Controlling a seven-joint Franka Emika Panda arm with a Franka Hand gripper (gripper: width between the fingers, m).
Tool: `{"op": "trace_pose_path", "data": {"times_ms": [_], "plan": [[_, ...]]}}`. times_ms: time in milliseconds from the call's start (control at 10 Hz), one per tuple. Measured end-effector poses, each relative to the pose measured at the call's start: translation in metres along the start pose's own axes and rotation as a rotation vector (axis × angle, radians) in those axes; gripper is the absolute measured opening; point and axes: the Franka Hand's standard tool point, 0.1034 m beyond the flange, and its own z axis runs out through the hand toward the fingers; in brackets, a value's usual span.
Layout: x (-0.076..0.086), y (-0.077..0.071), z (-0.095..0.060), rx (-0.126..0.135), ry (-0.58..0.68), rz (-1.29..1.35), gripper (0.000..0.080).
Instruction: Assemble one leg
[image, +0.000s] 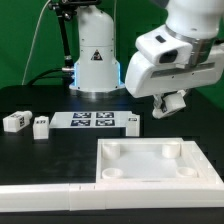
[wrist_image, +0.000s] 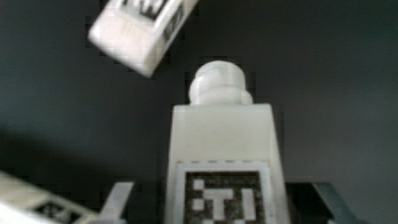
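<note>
My gripper (image: 172, 102) hangs above the black table at the exterior view's right, over the far edge of the tabletop (image: 140, 176), a large white square tray with round corner sockets. It is shut on a leg (image: 176, 100), a small white block. In the wrist view the gripper (wrist_image: 222, 208) clamps this leg (wrist_image: 221, 130) from both sides. The leg's black-and-white tag faces the camera and its rounded peg end points away. The leg hangs free in the air, touching nothing else.
The marker board (image: 93, 121) lies mid-table. Two more legs (image: 15, 122) (image: 41, 125) lie to its left in the exterior view, and one (image: 131, 122) at its right end. A blurred white tagged piece (wrist_image: 139, 32) shows in the wrist view. The robot base (image: 95, 55) stands behind.
</note>
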Motion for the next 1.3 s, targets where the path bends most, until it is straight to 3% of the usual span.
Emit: {"op": "trace_pose_path", "data": {"times_ms": [300,400,600,800,1300], "plan": [[0.018,0.012,-0.021,0.008,0.219,0.086,0.0288],[0.028,0.013,-0.034,0.003,0.307,0.111,0.0288],[0.039,0.015,-0.043,-0.008,0.434,0.088,0.0288],[0.054,0.024,-0.043,-0.023,0.451,0.001,0.0288],[0.056,0.024,-0.042,-0.024,0.485,0.007,0.0288]]}}
